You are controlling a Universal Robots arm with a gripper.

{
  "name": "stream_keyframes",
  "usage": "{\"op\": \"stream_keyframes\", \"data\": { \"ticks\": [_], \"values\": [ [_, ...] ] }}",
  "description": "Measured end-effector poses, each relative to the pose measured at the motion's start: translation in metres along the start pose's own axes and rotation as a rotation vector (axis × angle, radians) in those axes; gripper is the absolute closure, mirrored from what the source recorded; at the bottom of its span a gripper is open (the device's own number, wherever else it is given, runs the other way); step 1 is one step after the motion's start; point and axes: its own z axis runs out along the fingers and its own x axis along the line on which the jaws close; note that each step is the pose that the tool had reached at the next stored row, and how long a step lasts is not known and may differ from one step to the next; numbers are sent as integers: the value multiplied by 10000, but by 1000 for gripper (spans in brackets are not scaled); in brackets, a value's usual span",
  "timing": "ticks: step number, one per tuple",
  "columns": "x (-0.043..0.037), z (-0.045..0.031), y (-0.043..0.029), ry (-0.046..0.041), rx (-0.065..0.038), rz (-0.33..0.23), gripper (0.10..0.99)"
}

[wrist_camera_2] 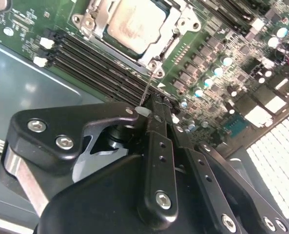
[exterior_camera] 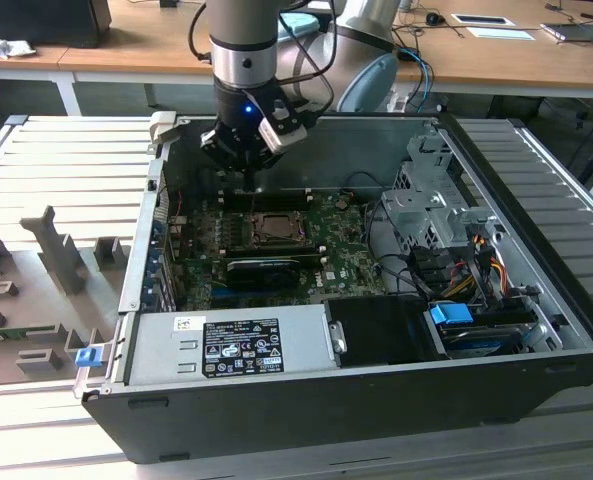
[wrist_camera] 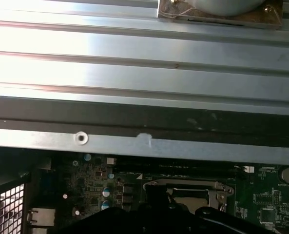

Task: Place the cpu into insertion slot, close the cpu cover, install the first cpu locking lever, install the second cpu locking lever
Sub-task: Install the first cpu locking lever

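In the exterior view you have the arm [exterior_camera: 244, 50] reaching down into the open computer case [exterior_camera: 536, 200], with the gripper [exterior_camera: 249, 180] low over the far edge of the motherboard [exterior_camera: 346, 255], just behind the socket. The cpu [exterior_camera: 274, 228] sits in that socket near the middle of the board, so placing it looks done. This view gives you the layout, but you cannot judge the fingers from it. In the second wrist view the cpu [wrist_camera_2: 134, 27] lies flat with the cpu cover [wrist_camera_2: 99, 17] down around it like a frame, beside the memory slots [wrist_camera_2: 95, 63]. A thin locking lever [wrist_camera_2: 147, 87] rises from the socket's near corner straight into the gripper [wrist_camera_2: 151, 109]. The fingers are pressed close together and appear to pinch the lever's free end, which explains the steep approach from beside the socket. The lever stands up off the board, so I judge it not yet latched; which of the two levers it is you cannot tell. In the first wrist view you look the other way, across the case's metal edge [wrist_camera: 144, 141] to the ribbed table [wrist_camera: 134, 63] beyond, with the cpu cover [wrist_camera: 183, 185] low in the picture; the lever and fingertips are hidden here
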Motion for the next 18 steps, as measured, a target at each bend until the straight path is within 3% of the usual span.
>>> {"op": "stream_keyframes", "data": {
  "ticks": [8, 16, 17, 18],
  "values": [
    [-148, 24, -10, 0, 0, 0, 980],
    [-234, 38, -16, 0, 0, 0, 980],
    [-238, 43, -17, -2, -11, 6, 980],
    [-242, 48, -18, -6, -89, 32, 980]
  ]
}}
